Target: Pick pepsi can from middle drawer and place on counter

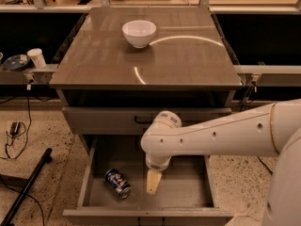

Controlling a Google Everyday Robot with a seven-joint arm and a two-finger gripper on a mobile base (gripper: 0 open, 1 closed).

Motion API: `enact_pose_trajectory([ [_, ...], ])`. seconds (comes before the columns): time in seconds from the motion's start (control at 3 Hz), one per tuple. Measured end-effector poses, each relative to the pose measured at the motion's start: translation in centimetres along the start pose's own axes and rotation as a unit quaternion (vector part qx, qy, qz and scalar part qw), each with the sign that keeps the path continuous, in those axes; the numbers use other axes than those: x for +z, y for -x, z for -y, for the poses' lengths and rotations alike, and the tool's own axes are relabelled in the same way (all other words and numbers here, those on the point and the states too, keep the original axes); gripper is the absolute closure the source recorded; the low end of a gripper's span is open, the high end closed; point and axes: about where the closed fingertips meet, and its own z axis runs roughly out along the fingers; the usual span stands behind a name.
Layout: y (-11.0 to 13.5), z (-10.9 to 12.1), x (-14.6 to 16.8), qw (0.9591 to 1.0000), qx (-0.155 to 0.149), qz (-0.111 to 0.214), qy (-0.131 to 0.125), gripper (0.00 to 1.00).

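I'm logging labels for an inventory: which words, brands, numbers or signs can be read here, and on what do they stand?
No text here can be read.
pepsi can, lying in the middle drawer: white and red markings, too blurred to read.
white bowl on the counter: no marking visible.
gripper, down in the drawer beside the can: no marking visible.
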Motion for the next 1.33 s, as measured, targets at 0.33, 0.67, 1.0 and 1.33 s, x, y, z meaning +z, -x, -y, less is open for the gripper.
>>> enact_pose_trajectory([
  [0.33, -0.29, 0.18, -0.09, 0.9996, 0.023, -0.012, -0.013, 0.00],
  [0.67, -0.29, 0.18, -0.09, 0.9996, 0.023, -0.012, -0.013, 0.00],
  [1.0, -0.33, 0.17, -0.10, 0.9998, 0.021, 0.000, -0.003, 0.00],
  [1.33, -0.31, 0.18, -0.26, 0.9991, 0.015, 0.033, 0.022, 0.00],
])
